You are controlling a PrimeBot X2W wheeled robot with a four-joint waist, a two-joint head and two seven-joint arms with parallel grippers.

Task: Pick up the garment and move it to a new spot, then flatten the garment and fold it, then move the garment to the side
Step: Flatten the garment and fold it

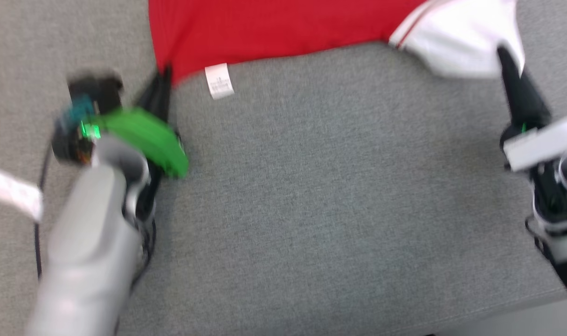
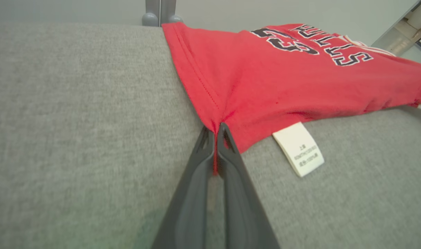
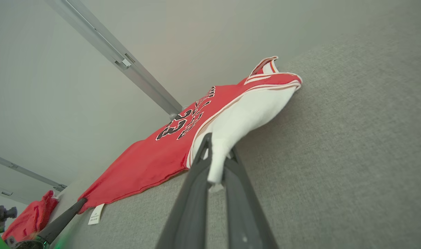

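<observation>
While fingers (image 2: 193,193) pinch its edges, red garment (image 2: 266,79), grey surface (image 2: 75,121)

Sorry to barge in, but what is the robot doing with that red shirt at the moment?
The robot has a red jersey spread on the grey cloth surface. Its left gripper is shut on the red hem corner beside the white label, and its right gripper is shut on the white sleeve. The jersey lies fairly flat, print side up.

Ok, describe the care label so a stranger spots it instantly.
On the grey fabric surface lies a red jersey. At its hem, beside the corner the left gripper pinches, lies the care label: white with printed text, unlike the larger white sleeve.
</observation>
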